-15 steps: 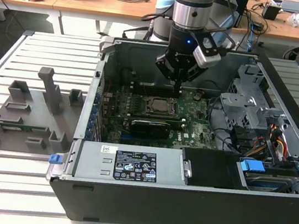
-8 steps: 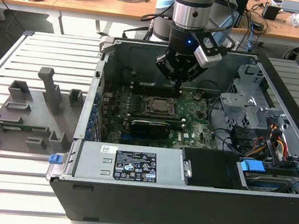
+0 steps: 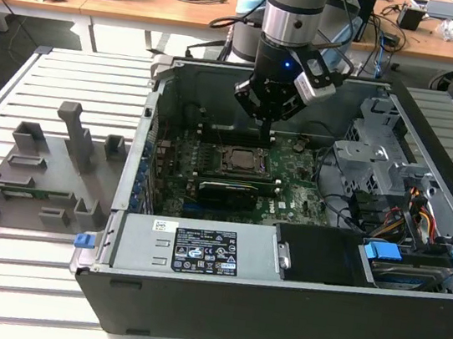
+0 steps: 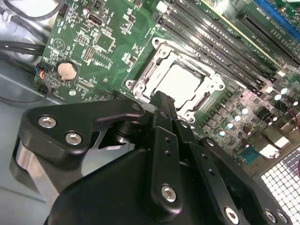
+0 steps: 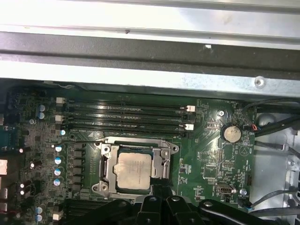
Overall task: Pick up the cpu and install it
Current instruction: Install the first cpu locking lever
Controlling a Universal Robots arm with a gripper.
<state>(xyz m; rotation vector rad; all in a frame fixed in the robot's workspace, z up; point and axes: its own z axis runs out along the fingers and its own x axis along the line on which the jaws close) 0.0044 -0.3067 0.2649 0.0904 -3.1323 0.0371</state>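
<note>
One cpu [image 5: 134, 170] lies flat in the motherboard socket [image 5: 135, 167] inside the computer case [image 3: 292, 301], directly below the gripper [image 3: 266, 131], which hangs just above the socket's far edge; its fingers [image 4: 164, 108] are drawn together and empty

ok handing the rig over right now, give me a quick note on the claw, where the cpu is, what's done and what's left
Claw: inside the open computer case, just above the motherboard, beside the socket. It is shut, and nothing is seen in it.
The cpu: lying flat in the socket frame on the motherboard, seen in both wrist views, silver top up.
Done: the cpu appears placed in the socket.
Left: confirm it is fully seated; the pictures do not settle whether the socket is latched.
The grey holder tray sits on the table at the exterior view's left.
</note>
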